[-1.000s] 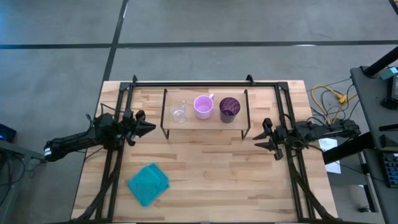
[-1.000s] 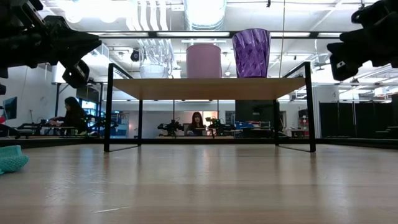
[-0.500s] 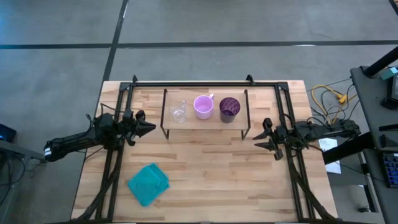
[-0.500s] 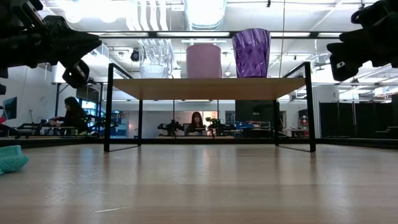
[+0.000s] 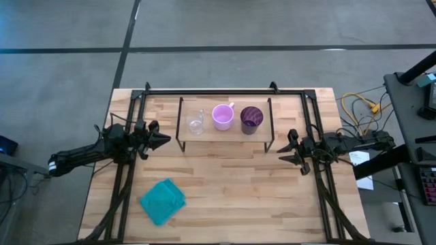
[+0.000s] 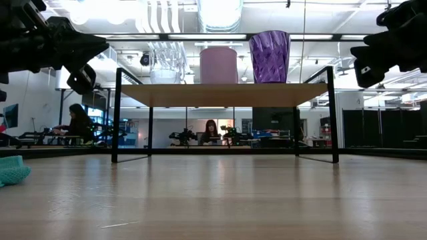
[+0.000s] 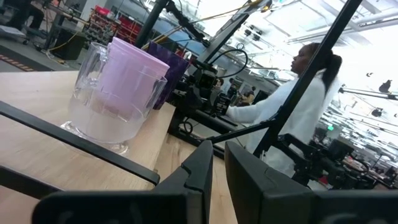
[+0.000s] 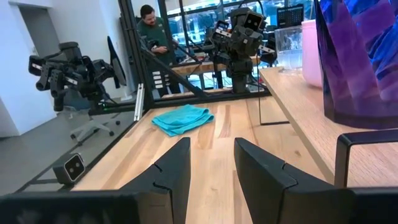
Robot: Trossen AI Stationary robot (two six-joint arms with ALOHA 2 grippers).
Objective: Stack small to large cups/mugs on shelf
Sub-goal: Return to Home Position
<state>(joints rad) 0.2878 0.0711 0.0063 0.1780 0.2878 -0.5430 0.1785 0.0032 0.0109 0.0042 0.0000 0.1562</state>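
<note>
the shelf (image 5: 225, 131) at the worktop's (image 5: 225, 190) far side carries 3 vessels in a row: clear glass (image 5: 195, 122) left, pink mug (image 5: 222, 116) middle, purple cup (image 5: 251, 118) right. left gripper (image 5: 163, 139) and right gripper (image 5: 283, 154) flank it, left jaws shut, right jaws partly open.

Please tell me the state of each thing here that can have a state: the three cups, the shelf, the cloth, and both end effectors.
Glass: upright, empty, on the shelf.
Pink mug: upright, empty, middle of the row.
Purple cup: upright, beside the mug.
Shelf: standing, holds all three.
Cloth: folded, on the table.
Left end effector: shut, holds nothing, left of the shelf.
Right end effector: partly open, holds nothing, right of the shelf.
</note>
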